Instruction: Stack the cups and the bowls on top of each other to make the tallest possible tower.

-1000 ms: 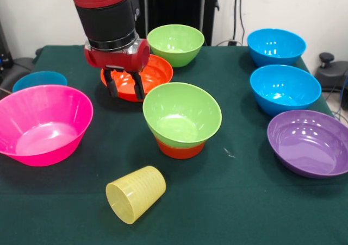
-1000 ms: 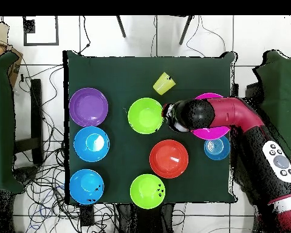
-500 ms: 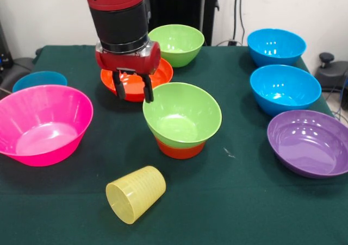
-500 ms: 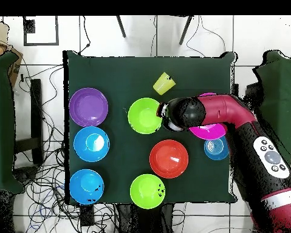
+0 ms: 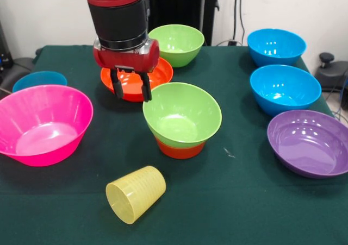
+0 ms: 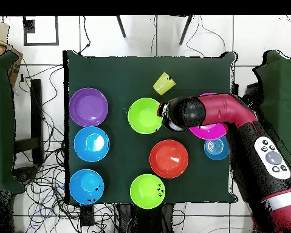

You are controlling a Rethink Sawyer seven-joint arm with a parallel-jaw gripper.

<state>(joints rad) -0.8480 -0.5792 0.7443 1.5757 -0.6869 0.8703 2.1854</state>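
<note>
Gripper [image 5: 130,88] apparently open beside green bowl [image 5: 182,114].

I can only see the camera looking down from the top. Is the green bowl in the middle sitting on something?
Observer: Yes. From the front, the lime green bowl rests on a small orange bowl hidden beneath it.
Operator: Is the yellow cup standing up?
Observer: No, the cup lies on its side on the table.
Operator: Is the claw holding anything?
Observer: No. The gripper is open and empty, hanging beside that green bowl's rim.
</note>
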